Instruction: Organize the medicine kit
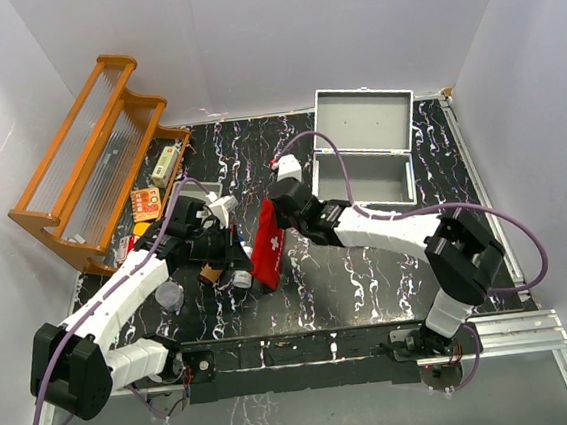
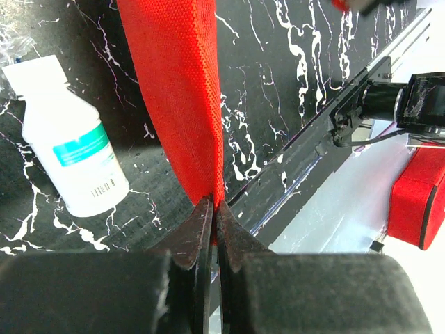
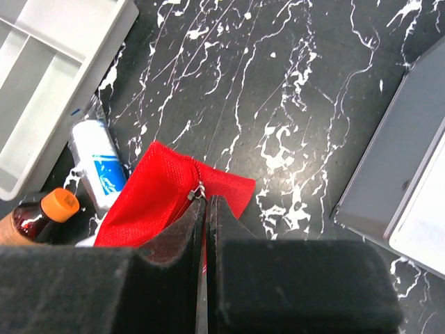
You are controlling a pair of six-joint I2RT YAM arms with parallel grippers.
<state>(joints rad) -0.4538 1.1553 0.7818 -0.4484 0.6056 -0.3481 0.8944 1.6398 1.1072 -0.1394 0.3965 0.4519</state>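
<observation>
A black white-veined marble-pattern table (image 1: 370,274) carries the whole scene; at its far left leans a tall orange wooden rack with ribbed clear panels (image 1: 88,161); at the far right a grey metal case (image 1: 363,150) stands with its lid raised; between them, near the table's centre, a red woven-fabric zip pouch (image 1: 266,242) stretches between the two arms. The left gripper (image 2: 212,209) is pinched tight on the pouch's near end, fingers pressed together on the fabric; the right gripper (image 3: 204,205) is clamped on the pouch's far corner, right at the metal zipper pull. A white plastic compartment tray (image 3: 55,62) sits beyond the pouch in the right wrist view; a white plastic bottle with a teal label (image 2: 66,153) lies just beside the pouch; a white tube with a blue label (image 3: 97,163) and a small amber bottle with an orange cap (image 3: 42,212) lie to the left of the pouch.
</observation>
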